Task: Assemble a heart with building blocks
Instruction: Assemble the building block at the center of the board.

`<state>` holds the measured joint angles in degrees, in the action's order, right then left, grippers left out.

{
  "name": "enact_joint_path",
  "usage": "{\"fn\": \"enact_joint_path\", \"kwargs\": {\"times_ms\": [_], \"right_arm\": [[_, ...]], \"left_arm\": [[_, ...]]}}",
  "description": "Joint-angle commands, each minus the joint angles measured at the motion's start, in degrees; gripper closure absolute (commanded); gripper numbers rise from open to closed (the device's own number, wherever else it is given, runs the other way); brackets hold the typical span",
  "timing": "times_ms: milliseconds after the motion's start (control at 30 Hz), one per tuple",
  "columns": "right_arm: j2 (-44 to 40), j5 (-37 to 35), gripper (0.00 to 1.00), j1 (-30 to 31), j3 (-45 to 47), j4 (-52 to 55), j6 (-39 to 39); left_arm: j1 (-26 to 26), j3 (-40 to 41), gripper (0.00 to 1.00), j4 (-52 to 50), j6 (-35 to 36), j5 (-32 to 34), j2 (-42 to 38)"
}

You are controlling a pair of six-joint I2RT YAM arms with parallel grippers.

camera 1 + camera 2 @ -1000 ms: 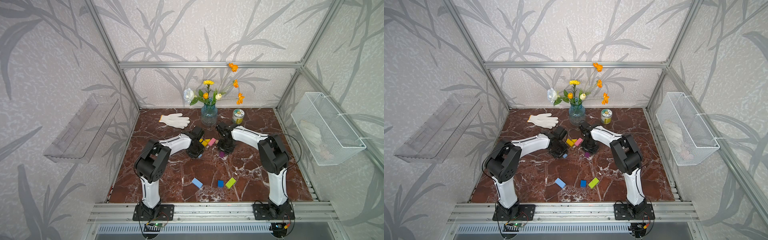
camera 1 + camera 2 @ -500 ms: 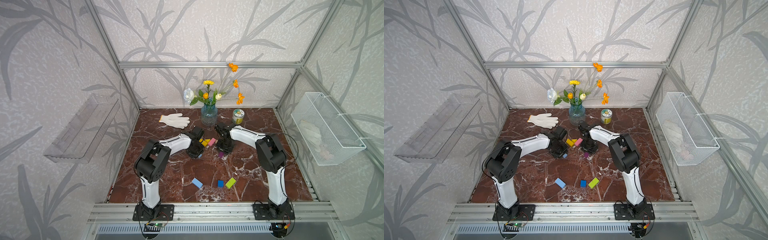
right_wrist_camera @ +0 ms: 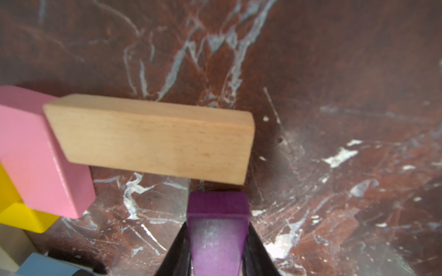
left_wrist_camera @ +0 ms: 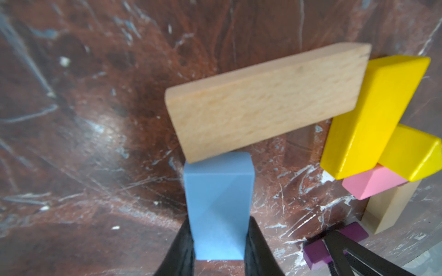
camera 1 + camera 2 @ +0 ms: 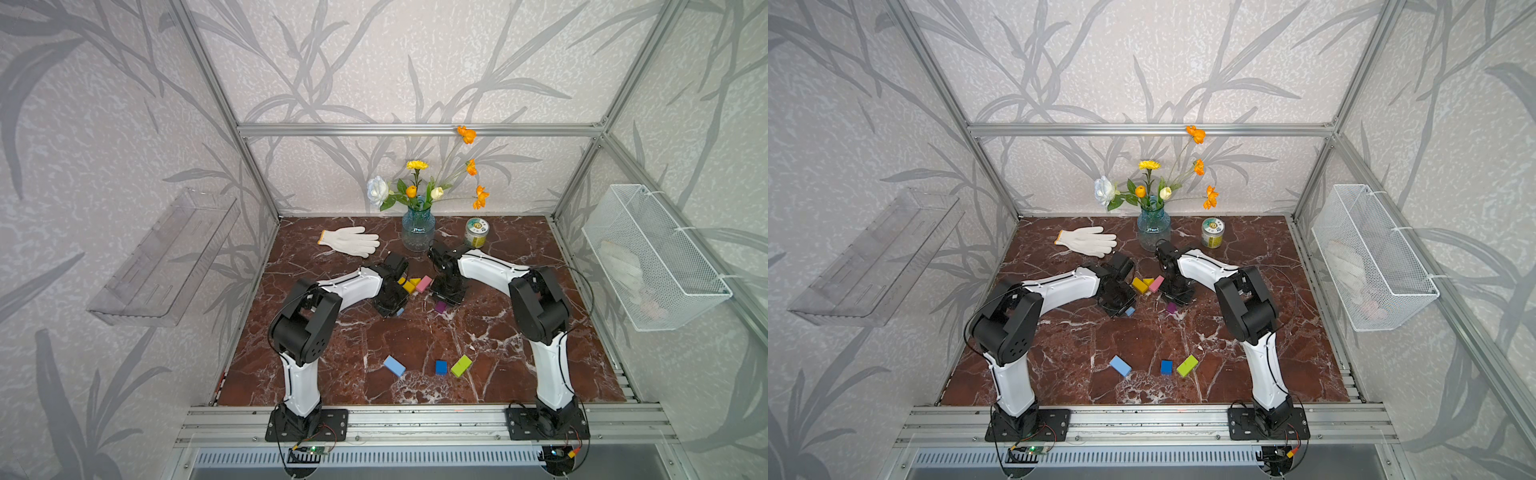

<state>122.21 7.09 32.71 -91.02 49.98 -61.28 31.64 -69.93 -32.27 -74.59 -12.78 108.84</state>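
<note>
Slightly, the right arm (image 5: 490, 268) has shifted sideways with the purple block; the other blocks lie unmoved. Left jaws clamp the light blue block (image 4: 218, 203), right jaws the purple block (image 3: 217, 227), both at the half-built heart (image 5: 409, 286) just before the vase (image 5: 417, 235).

Partial heart (image 5: 409, 286): tan block (image 4: 267, 100), yellow block (image 4: 373, 114), pink block (image 3: 35, 153) touching; light blue block (image 4: 218, 205), purple block (image 3: 217, 222) gripped.

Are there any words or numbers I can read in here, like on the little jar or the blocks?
No text here can be read.
On the jar: the lid and label carry some print, too small and blurred to read in both top views.
On the light blue brick, purple brick and tan brick: plain surfaces in the wrist views, no letters or numbers.
On the white glove: no writing visible.
</note>
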Motion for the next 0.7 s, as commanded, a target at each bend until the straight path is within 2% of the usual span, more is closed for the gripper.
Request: {"fn": "enact_joint_path", "kwargs": {"times_ms": [0,667], "right_arm": [[1.4,-0.7,0.90,0.3,-1.0,2.2,-0.5],[2.5,-0.7,0.90,-0.3,-2.3,2.4,-1.4]], "left_arm": [[-0.1,2.3,0.83,-3.1,-0.6,-0.1,4.4],[-0.2,1.7,0.83,-3.2,-1.2,0.6,4.6]]}}
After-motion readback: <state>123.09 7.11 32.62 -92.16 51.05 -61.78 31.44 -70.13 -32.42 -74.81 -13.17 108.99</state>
